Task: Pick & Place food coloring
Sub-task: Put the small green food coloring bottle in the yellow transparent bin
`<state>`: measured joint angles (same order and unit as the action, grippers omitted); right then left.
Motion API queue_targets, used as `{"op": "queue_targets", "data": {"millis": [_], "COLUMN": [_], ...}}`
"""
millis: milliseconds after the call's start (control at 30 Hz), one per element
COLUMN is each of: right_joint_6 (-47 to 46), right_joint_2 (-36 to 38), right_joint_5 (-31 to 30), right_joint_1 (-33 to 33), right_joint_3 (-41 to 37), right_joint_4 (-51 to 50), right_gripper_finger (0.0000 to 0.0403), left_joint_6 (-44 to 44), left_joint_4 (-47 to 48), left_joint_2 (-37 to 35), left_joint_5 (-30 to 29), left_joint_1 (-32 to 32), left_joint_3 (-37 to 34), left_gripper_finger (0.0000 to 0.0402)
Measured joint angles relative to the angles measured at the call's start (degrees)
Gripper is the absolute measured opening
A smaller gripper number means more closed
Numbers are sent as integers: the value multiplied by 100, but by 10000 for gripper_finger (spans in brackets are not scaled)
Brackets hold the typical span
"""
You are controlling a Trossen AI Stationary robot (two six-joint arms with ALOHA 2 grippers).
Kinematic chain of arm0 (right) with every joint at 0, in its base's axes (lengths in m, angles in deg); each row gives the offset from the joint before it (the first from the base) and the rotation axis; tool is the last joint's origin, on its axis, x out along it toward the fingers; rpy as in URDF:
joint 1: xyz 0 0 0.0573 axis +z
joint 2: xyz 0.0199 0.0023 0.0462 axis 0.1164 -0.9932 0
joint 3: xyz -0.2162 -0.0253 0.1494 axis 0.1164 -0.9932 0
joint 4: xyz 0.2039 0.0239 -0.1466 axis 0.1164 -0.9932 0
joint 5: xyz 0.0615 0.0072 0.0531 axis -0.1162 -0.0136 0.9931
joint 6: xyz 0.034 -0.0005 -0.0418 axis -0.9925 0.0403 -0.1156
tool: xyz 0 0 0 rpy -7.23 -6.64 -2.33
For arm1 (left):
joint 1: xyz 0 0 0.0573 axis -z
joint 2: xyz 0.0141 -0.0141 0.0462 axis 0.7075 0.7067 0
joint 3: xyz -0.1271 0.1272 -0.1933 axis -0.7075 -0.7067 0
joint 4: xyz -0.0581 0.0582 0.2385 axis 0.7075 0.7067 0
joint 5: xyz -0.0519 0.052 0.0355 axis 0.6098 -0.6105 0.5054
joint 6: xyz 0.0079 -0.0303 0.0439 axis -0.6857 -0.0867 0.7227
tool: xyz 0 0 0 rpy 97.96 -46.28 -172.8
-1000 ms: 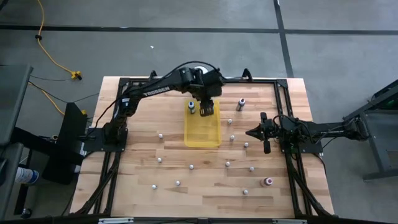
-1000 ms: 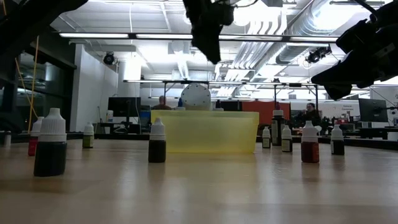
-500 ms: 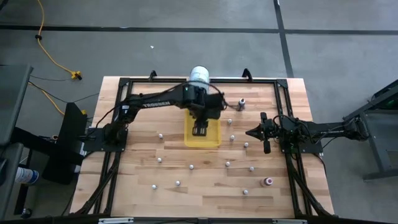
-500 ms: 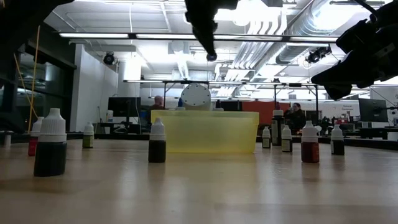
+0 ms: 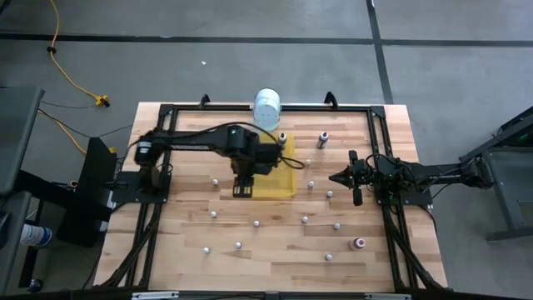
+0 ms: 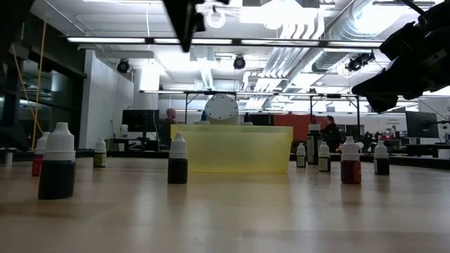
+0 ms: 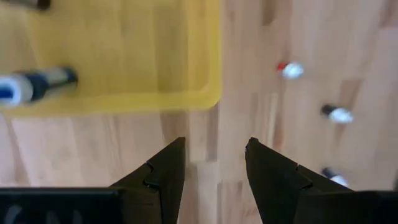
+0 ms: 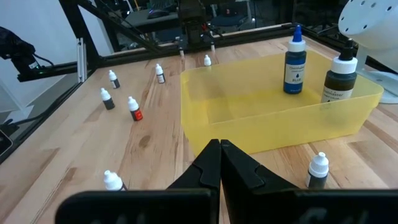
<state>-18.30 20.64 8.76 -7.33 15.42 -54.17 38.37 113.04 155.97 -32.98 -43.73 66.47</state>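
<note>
High view puts the left end effector (image 5: 241, 190) over bare wood just off the near left corner of the yellow tray (image 5: 286, 188), its fingers (image 7: 163, 180) partly apart with nothing between them. Its wrist camera looks straight down past those fingers at the bench (image 7: 93, 149), with the tray's rim just beyond the fingertips. Two taller food coloring bottles are in the tray: a blue-labelled one (image 8: 295, 64) and a dark brown one (image 8: 339, 78), standing upright side by side toward the far end. Farther from the left end effector, the tiny white-capped bottles (image 5: 215, 181) are scattered over the wood to the left, right and front of the tray, all apart from one another; one red-bodied bottle (image 5: 360, 243) stands near the bench's front right corner. A dark-bodied bottle (image 5: 322, 140) stands beyond the tray's far right corner, and a large white cylindrical container (image 5: 267, 109) stands at the back edge. The right end effector (image 5: 333, 177) hangs well to the right of the tray, pointing toward it, fingers pressed together and empty, with a small bottle (image 8: 317, 170) just beside it.
</note>
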Motion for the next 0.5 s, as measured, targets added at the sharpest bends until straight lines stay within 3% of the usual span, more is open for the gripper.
{"op": "queue_targets", "data": {"millis": [267, 500], "right_joint_6": [0, 0], "right_joint_2": [-68, -84], "right_joint_5": [-4, -5], "right_joint_1": [0, 0], "right_joint_3": [0, 0], "right_joint_4": [7, 8], "right_gripper_finger": [0, 0], "left_joint_6": [-459, -955], "left_joint_4": [-1226, -1889], "left_joint_2": [-1380, -2040], "left_joint_5": [32, -68], "left_joint_1": [-15, -19], "left_joint_3": [-2505, -4056], "left_gripper_finger": [156, 156]}}
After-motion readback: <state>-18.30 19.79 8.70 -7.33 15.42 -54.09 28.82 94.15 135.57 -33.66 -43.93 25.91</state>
